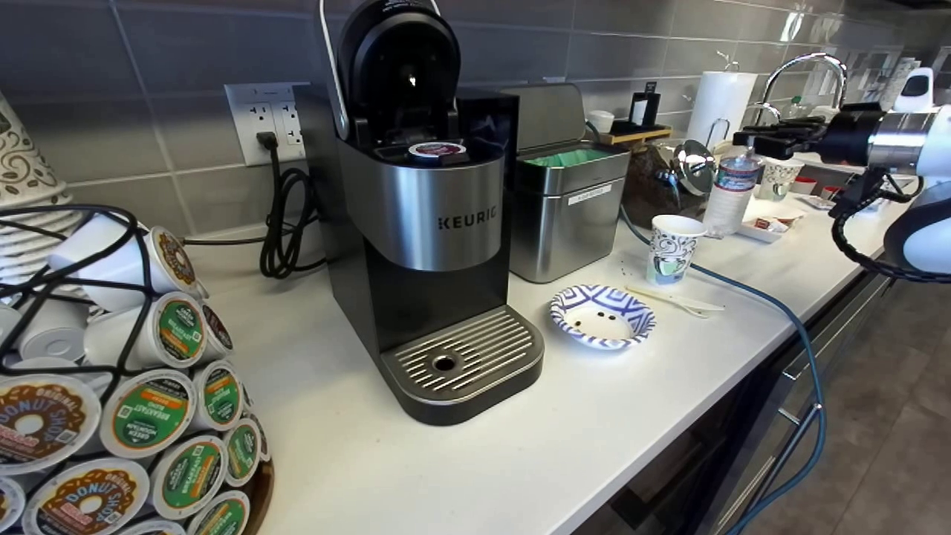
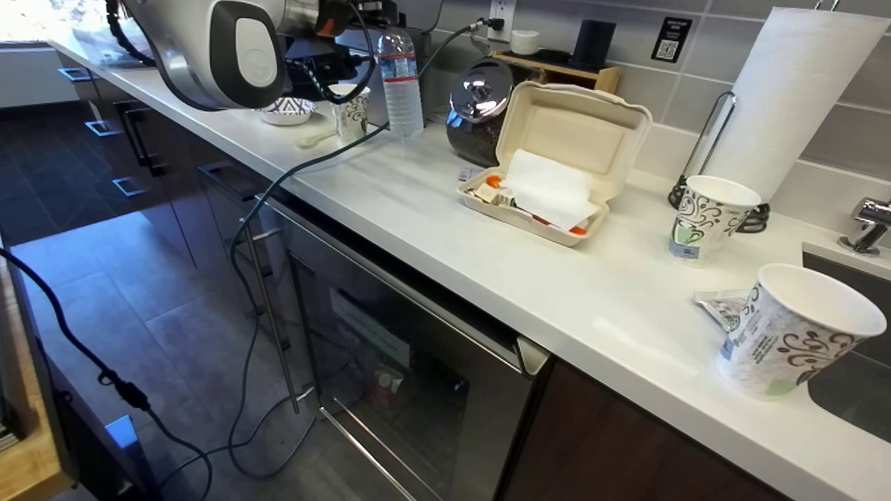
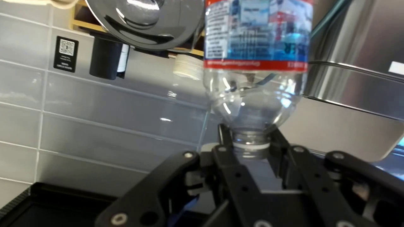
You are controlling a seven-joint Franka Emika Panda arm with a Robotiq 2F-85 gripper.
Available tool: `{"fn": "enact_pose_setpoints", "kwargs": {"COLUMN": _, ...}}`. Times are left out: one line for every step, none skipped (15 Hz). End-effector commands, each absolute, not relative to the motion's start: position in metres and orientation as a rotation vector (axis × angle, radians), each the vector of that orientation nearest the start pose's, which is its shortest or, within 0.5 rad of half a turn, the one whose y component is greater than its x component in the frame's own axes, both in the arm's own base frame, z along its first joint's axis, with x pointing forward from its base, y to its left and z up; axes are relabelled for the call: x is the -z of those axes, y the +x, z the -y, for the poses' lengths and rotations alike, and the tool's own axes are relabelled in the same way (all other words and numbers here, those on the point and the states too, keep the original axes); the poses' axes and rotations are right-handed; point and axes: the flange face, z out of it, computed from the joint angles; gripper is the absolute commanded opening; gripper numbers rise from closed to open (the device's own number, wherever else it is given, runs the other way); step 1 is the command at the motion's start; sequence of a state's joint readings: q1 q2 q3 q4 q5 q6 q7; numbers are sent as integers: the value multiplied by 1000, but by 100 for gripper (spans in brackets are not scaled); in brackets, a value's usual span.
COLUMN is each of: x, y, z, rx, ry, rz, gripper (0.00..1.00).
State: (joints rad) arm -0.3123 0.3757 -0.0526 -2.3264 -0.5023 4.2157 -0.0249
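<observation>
A clear water bottle (image 1: 732, 204) with a blue and red label is held just above the white counter (image 1: 475, 475). It also shows in an exterior view (image 2: 402, 94) and fills the upper middle of the wrist view (image 3: 255, 94). My gripper (image 3: 251, 135) has its two black fingers on both sides of the bottle's neck, seemingly pressed against it. In an exterior view the gripper (image 1: 750, 139) comes in level at the bottle's top. A patterned paper cup (image 1: 669, 253) stands beside the bottle. A dark glass jar with a chrome lid (image 2: 482, 90) stands behind it.
A Keurig coffee maker (image 1: 423, 215) has its lid up with a pod inside. A steel bin (image 1: 572, 215), a patterned bowl (image 1: 640, 323) and a pod rack (image 1: 119, 282) stand nearby. An open takeout box (image 2: 578, 132) and a blue cable (image 2: 306, 163) are on the counter.
</observation>
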Motion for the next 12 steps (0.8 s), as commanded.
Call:
{"fn": "enact_pose_setpoints", "kwargs": {"x": -379, "y": 505, "z": 96, "rx": 2252, "ry": -2361, "rz": 653, "gripper": 8}}
{"fn": "enact_pose_setpoints", "kwargs": {"x": -383, "y": 504, "z": 89, "rx": 2271, "ry": -2350, "rz": 720, "gripper": 8}}
{"fn": "enact_pose_setpoints", "kwargs": {"x": -387, "y": 503, "z": 84, "rx": 2291, "ry": -2342, "rz": 775, "gripper": 8}}
{"fn": "enact_pose_setpoints", "kwargs": {"x": -390, "y": 503, "z": 80, "rx": 2308, "ry": -2337, "rz": 835, "gripper": 8}}
{"fn": "enact_pose_setpoints", "kwargs": {"x": -392, "y": 501, "z": 77, "rx": 2316, "ry": -2330, "rz": 882, "gripper": 8}}
{"fn": "enact_pose_setpoints", "kwargs": {"x": -392, "y": 500, "z": 73, "rx": 2319, "ry": -2320, "rz": 935, "gripper": 8}}
{"fn": "enact_pose_setpoints", "kwargs": {"x": -392, "y": 498, "z": 70, "rx": 2318, "ry": -2311, "rz": 982, "gripper": 8}}
{"fn": "enact_pose_setpoints", "kwargs": {"x": -390, "y": 495, "z": 68, "rx": 2310, "ry": -2309, "rz": 1022, "gripper": 8}}
{"fn": "enact_pose_setpoints", "kwargs": {"x": -389, "y": 493, "z": 67, "rx": 2305, "ry": -2307, "rz": 1056, "gripper": 8}}
{"fn": "enact_pose_setpoints", "kwargs": {"x": -389, "y": 491, "z": 66, "rx": 2307, "ry": -2306, "rz": 1088, "gripper": 8}}
{"fn": "enact_pose_setpoints", "kwargs": {"x": -387, "y": 489, "z": 68, "rx": 2311, "ry": -2319, "rz": 1137, "gripper": 8}}
{"fn": "enact_pose_setpoints", "kwargs": {"x": -387, "y": 488, "z": 68, "rx": 2315, "ry": -2317, "rz": 1157, "gripper": 8}}
